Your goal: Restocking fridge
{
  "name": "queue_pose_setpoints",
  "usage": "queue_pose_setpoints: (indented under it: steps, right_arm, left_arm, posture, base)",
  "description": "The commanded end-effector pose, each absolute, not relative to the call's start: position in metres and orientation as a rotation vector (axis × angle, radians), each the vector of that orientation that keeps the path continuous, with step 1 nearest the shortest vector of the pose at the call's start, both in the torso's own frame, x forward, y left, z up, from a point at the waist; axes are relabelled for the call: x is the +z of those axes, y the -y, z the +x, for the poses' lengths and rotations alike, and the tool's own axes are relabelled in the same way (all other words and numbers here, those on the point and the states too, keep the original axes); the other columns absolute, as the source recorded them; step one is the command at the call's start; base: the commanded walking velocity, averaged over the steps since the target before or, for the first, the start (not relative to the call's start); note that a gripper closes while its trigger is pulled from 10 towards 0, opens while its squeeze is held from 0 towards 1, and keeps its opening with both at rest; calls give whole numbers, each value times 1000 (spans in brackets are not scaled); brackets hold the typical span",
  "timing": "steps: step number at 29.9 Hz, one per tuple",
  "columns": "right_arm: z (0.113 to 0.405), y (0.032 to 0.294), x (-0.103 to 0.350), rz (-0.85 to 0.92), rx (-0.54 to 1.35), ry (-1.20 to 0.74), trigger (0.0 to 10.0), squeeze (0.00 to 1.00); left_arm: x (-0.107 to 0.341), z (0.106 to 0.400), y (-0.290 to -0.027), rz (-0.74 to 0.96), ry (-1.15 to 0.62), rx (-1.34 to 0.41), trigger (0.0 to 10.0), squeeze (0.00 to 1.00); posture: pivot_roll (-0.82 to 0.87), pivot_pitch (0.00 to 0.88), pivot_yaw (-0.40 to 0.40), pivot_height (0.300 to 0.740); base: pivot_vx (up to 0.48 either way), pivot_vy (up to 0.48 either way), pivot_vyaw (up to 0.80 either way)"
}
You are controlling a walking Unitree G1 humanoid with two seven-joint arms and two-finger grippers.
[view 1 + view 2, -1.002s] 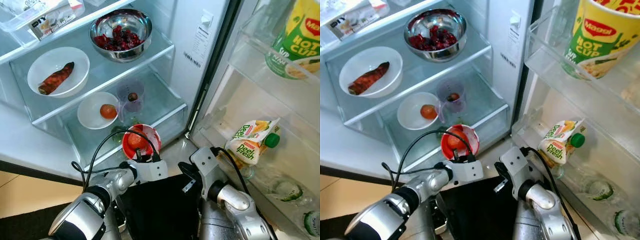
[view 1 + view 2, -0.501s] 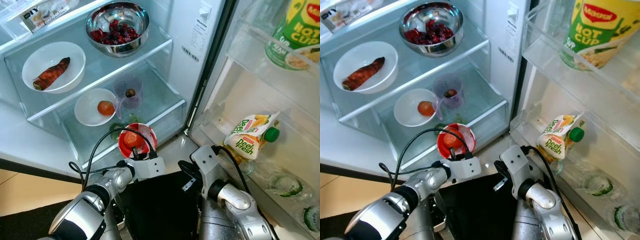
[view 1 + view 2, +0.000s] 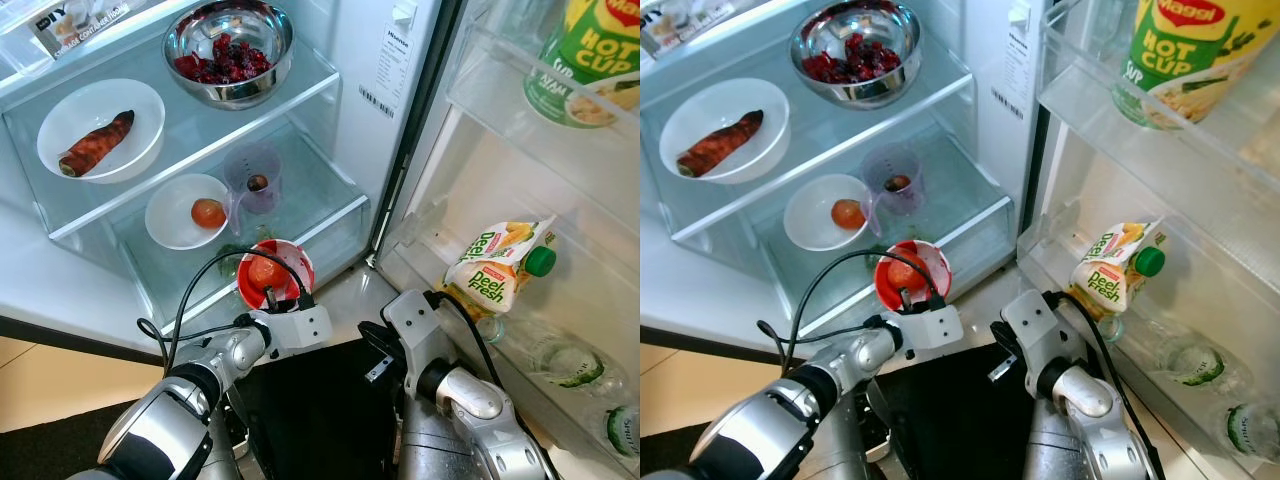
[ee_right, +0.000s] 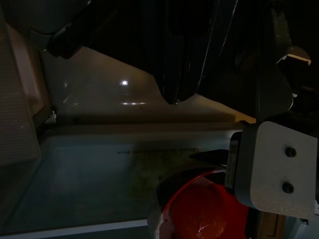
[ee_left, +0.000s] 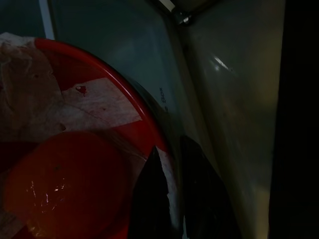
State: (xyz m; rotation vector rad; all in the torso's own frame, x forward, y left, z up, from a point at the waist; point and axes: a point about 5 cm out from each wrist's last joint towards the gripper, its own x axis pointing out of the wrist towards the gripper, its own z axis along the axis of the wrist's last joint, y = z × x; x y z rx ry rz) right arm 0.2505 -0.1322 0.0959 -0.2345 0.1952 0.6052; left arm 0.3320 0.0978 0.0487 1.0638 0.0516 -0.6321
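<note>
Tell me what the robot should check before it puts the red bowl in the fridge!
1. Left gripper has the red bowl: ok, its jaws pinch the rim.
2. Tomato sits inside the bowl: ok.
3. Bowl level: cannot tell.
4. Room on the lower shelf beside the white bowl and the purple cup: ok, bare glass to the right.
5. Black cable away from the bowl: not ok, it loops across the rim.
6. Right gripper out of the way: ok, low, beside the door.

Open fridge viewed downward from head stereo pair; round red plastic bowl (image 3: 275, 274) seen close, dark, by both wrist cameras.
</note>
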Motion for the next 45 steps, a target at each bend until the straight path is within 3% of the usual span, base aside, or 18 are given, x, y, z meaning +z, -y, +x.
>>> queue_pose_setpoints:
  steps: [1, 19, 28, 43, 44, 45]
  right_arm:
    - [244, 129, 90, -221, 622, -226, 10000, 0]
    - [247, 130, 91, -224, 620, -222, 10000, 0]
    - [248, 130, 93, -225, 619, -219, 10000, 0]
    - [246, 132, 94, -225, 614, -221, 10000, 0]
    - [246, 132, 94, -225, 614, -221, 10000, 0]
    - [246, 132, 94, -224, 613, -221, 10000, 0]
  left_arm:
    - [59, 342, -123, 1059, -57, -514, 10000, 0]
    - [89, 358, -129, 1036, 64, -450, 10000, 0]
    - [70, 351, -136, 978, -108, -487, 10000, 0]
    - [69, 353, -145, 991, -169, -452, 10000, 0]
    - [70, 354, -146, 989, -171, -445, 10000, 78]
    - [72, 356, -147, 984, -172, -434, 10000, 416]
  posture:
    - [-123, 461, 114, 346]
    - [-118, 448, 110, 346]
    - [-117, 451, 111, 346]
    - [-125, 463, 113, 346]
    - [-125, 464, 113, 346]
    - [-125, 464, 113, 346]
  base:
    - [0, 0, 0]
    - [0, 0, 0]
    - [0, 0, 0]
    - [0, 0, 0]
    - [0, 0, 0]
    - [0, 0, 0]
